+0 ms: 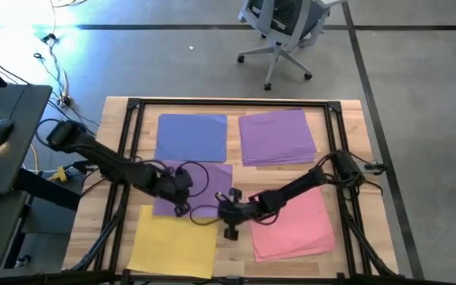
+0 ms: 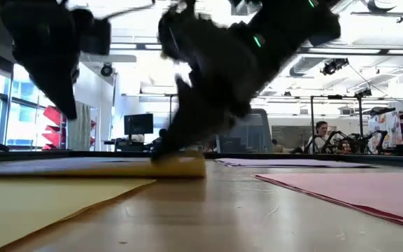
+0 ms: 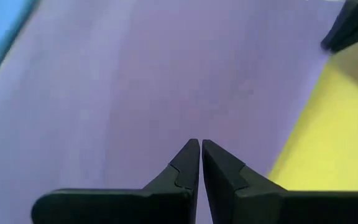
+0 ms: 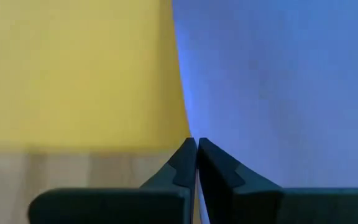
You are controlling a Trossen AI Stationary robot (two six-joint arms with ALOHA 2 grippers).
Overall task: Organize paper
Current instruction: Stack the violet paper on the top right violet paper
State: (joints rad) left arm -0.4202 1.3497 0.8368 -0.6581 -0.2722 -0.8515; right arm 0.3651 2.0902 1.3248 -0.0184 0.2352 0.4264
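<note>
Sheets of paper lie flat on the wooden table (image 1: pixel 347 158): a blue one (image 1: pixel 192 136) and a purple stack (image 1: pixel 277 136) at the far side, yellow (image 1: pixel 172 241) and pink (image 1: pixel 295 226) at the near side. A single purple sheet (image 1: pixel 200 182) lies in the middle, its near edge over the yellow one. My left gripper (image 1: pixel 182 184) is shut and hangs above this purple sheet (image 3: pixel 166 81), clear of it in the low view (image 2: pixel 72 112). My right gripper (image 1: pixel 228 212) is shut at the sheet's near right corner. My right gripper pinches the middle purple sheet by its edge (image 4: pixel 205 124) near the near right corner, between its two fingers. The fingers slant down from the table's right side. The edge curves up into the fingertips (image 4: pixel 185 155), while the rest of the sheet lies on the table.
A black frame (image 1: pixel 236 103) runs around the table top. Cables (image 1: pixel 204 190) loop over the middle purple sheet between the two grippers. Bare wood (image 2: pixel 257 210) shows between the yellow and pink sheets. An office chair (image 1: pixel 283 32) stands beyond the far edge.
</note>
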